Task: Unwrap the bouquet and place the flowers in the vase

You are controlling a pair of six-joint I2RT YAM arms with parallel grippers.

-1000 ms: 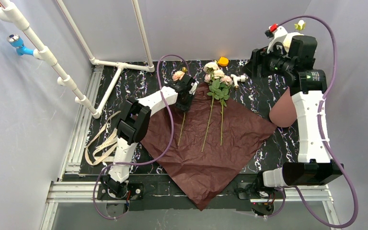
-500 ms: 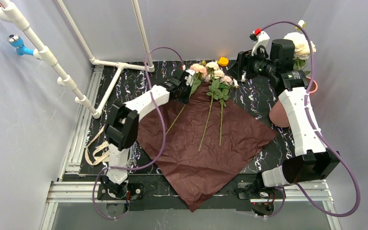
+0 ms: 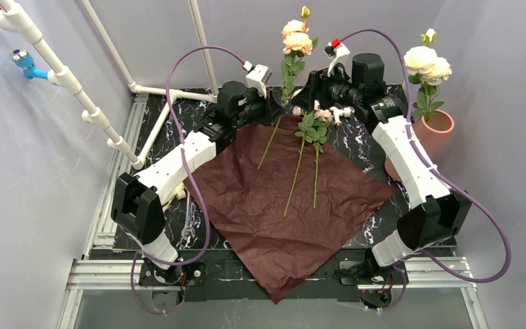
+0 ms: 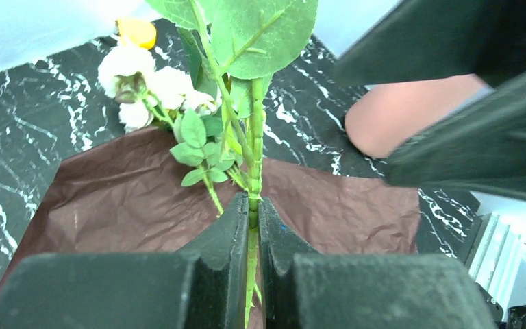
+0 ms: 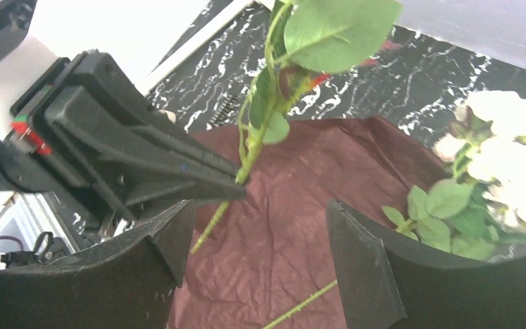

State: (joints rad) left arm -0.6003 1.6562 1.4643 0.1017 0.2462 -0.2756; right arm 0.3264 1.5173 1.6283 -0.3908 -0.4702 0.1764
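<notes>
Here's the left gripper (image 3: 272, 112), far centre of the black white-veined marble tabletop (image 3: 178, 116), jaws clenched tight on the thin green stem of a pink-headed artificial rose (image 3: 296, 40). The left wrist view shows it plainly: both black fingers (image 4: 236, 229) pinch the stem just under its leaves. The rose stands nearly upright, leaning slightly right, blooms and a small yellow bud high above the table, the lower stem trailing down and leftwards over the paper. Directly right of it hangs the right gripper (image 3: 309, 101), jaws released and spread wide. From its own camera the two fingers (image 5: 356, 260) frame the left gripper's tips and the pinched stem, touching neither. Beneath both, the dark maroon crinkled wrapping paper (image 3: 294, 205) lies unfolded flat, a diamond across the table's middle. Two more long-stemmed cream and pale pink roses (image 3: 315, 120) lie on it side by side, heads at the far corner, stems pointing near. Over at far right stands the tall salmon-pink cylindrical vase (image 3: 430, 139), upright, with cream-white roses (image 3: 427, 63) already rising from its mouth. A small orange object (image 4: 137, 31) sits just beyond the lying flower heads.
</notes>
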